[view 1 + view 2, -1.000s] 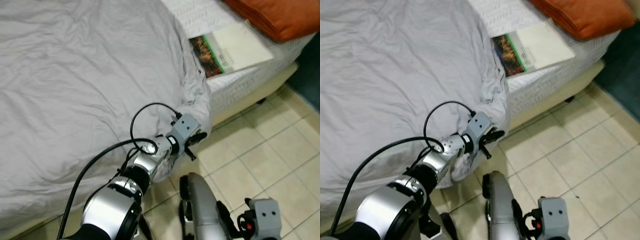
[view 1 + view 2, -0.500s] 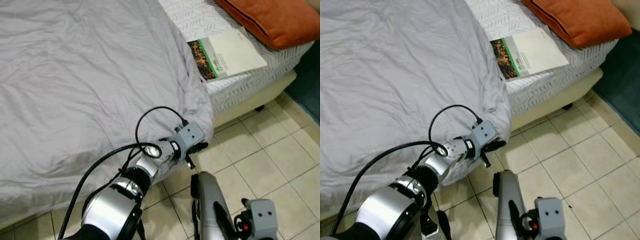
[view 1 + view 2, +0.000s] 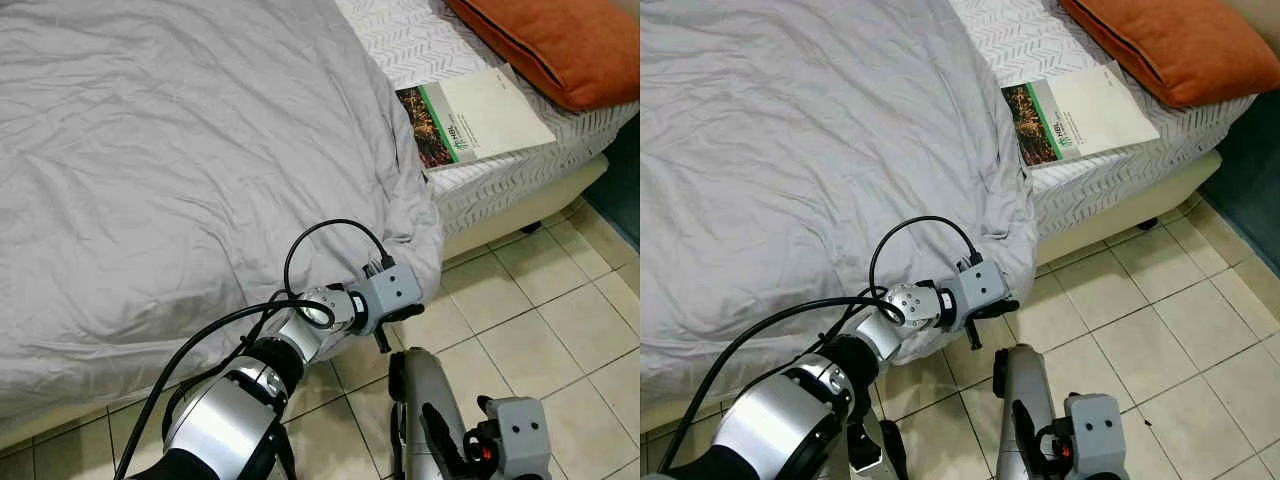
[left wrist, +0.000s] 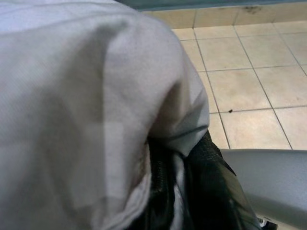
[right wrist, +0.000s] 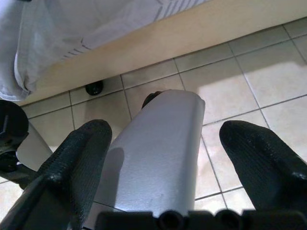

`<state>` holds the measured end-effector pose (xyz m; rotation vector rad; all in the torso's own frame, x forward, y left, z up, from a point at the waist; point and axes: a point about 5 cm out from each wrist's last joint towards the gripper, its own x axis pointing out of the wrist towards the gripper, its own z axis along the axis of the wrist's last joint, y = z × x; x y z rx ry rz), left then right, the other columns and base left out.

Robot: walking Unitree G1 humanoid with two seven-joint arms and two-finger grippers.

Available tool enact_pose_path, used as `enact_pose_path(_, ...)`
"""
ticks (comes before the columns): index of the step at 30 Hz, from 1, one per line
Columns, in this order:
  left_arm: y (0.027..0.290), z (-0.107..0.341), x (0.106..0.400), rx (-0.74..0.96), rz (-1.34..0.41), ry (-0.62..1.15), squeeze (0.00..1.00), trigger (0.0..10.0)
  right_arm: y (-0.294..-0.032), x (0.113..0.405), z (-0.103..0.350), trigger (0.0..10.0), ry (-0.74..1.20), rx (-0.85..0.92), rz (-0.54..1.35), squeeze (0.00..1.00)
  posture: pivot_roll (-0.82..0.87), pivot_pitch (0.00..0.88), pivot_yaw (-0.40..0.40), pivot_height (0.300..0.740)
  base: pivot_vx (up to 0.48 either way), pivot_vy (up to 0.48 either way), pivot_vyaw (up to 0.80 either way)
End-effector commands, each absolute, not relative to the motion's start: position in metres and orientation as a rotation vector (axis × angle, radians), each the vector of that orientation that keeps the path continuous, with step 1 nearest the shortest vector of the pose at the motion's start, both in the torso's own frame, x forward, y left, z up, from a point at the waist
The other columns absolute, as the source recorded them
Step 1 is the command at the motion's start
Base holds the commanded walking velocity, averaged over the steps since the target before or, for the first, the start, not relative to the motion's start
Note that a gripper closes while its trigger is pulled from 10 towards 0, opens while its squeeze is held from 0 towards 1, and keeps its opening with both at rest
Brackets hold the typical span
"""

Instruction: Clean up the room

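The left hand stayed clenched on the grey blanket corner at the bed edge, dragging it a bit away from the book, while the right hand hung released.

- Blanket over the bed's left part; its corner hangs off the edge.
- Book on the mattress to the right, apparently touching the blanket.
- Pillow behind the book.
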<state>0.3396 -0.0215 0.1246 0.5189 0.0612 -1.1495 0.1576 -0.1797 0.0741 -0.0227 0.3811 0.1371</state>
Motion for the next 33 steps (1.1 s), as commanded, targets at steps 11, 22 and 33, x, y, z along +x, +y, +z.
enact_pose_path(11,-0.091,0.112,0.291,0.452,-1.302,0.065,0.0,10.0,-0.179,0.152,0.067,10.0,0.421,-0.027,0.145,0.0,-0.42,0.353,0.077,0.584,0.0,-0.399,0.0)
enact_pose_path(22,-0.076,0.061,0.27,1.115,-1.394,0.086,0.0,10.0,-0.175,0.152,0.066,10.0,0.427,-0.035,0.162,0.0,-0.42,0.357,0.072,0.584,0.0,0.0,0.0)
enact_pose_path(33,-0.101,0.1,0.282,1.008,-1.238,-0.124,1.0,10.0,-0.176,0.152,0.066,10.0,0.429,-0.041,0.167,0.0,-0.42,0.353,0.066,0.584,0.0,0.0,0.0)
